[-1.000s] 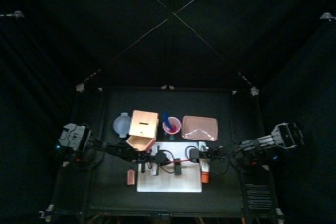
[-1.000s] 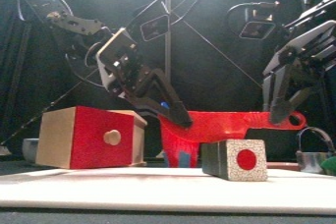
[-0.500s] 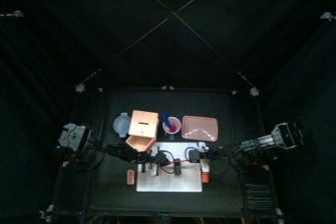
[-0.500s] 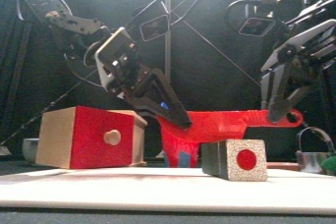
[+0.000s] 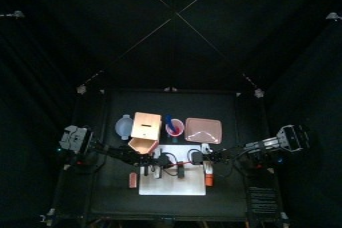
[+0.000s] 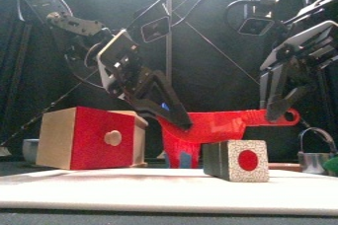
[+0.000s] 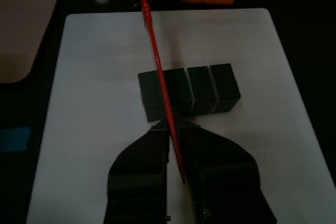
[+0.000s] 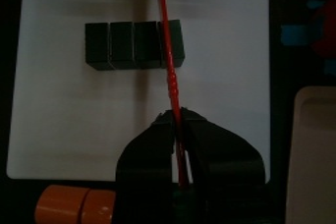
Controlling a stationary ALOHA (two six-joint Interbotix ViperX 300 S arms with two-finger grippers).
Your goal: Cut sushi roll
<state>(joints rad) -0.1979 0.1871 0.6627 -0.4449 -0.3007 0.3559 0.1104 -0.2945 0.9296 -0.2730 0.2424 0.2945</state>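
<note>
The sushi roll (image 7: 190, 90) lies in the middle of the white board (image 7: 262, 159) on the worktop, a short dark block with grooves across it, so it looks already partly divided into slices; the left hand (image 7: 178, 135) is closed on a red knife (image 7: 155, 61), and the right hand (image 8: 179, 128) is closed on the same thin red tool from the other end; I judge that the left hand is passing the tool to the right hand, which has taken its handle; in both wrist views the red line crosses the roll near one end.
</note>
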